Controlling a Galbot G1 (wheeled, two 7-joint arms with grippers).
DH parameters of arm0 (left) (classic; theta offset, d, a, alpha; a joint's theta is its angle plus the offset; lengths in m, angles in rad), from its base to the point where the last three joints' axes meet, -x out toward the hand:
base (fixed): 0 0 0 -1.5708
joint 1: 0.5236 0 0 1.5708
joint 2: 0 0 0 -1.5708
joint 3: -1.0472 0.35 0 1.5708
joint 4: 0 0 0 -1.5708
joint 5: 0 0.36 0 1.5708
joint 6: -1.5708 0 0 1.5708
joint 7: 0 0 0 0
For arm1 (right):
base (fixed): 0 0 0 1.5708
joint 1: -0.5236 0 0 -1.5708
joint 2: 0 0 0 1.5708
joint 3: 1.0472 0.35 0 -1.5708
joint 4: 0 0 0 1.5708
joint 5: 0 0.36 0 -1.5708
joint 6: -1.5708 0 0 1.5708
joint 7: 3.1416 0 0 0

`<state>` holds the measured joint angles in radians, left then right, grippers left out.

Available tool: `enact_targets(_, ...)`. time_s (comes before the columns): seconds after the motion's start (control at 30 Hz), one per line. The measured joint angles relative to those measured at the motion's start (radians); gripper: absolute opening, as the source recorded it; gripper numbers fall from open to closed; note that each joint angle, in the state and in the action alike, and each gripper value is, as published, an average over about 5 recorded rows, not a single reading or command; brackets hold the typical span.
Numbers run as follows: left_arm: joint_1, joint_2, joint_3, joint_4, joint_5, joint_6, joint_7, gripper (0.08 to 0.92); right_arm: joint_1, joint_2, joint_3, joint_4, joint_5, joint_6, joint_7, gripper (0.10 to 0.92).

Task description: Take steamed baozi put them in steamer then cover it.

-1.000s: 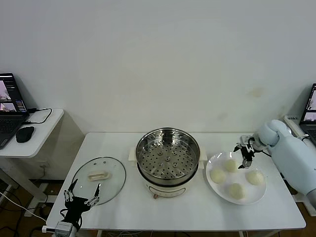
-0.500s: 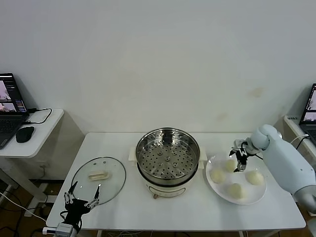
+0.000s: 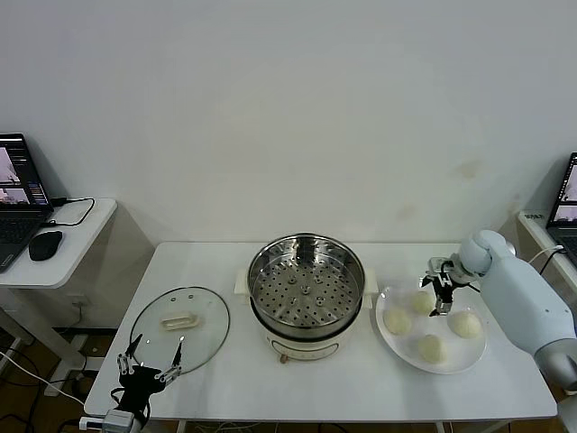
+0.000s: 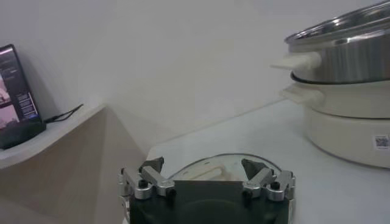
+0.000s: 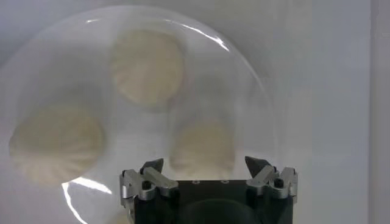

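Observation:
Several cream-white steamed baozi lie on a white plate to the right of the steamer. My right gripper hovers open just above the plate's back part, beside the rear baozi. In the right wrist view that gripper is open, with one baozi below and between its fingers and two more farther off. The shiny steamer stands uncovered and empty at the table's middle. The glass cover lies flat at the left. My left gripper waits open at the cover's front edge.
A side desk with a laptop and a mouse stands left of the table. The left wrist view shows the steamer on its cream pot base beyond the cover. A wall rises close behind the table.
My right gripper has moved a little left and lower over the plate, closer to the rear baozi. The left arm has stayed in place.

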<state>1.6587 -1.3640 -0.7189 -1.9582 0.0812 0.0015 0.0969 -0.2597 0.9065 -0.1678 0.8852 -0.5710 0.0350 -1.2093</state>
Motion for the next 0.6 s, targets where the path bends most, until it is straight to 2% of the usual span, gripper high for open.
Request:
enact_targets(0.17,0.002,-0.003,0.002,0.002,0.001,-0.001,0.0,0.823,0.0,0.005,0.001,-0.008,0.003,-0.001,0.01,0.808)
enact_targets(0.43,0.0,-0.007,0.005,0.006,0.001,-0.002,-0.001,0.823,0.004,0.009,-0.001,-0.018,0.012,-0.006,0.008,0.619)
enact_targets(0.6,-0.002,-0.007,0.007,0.012,0.001,-0.003,-0.002,0.823,0.011,0.006,0.001,-0.017,0.021,-0.01,0.0,0.583)
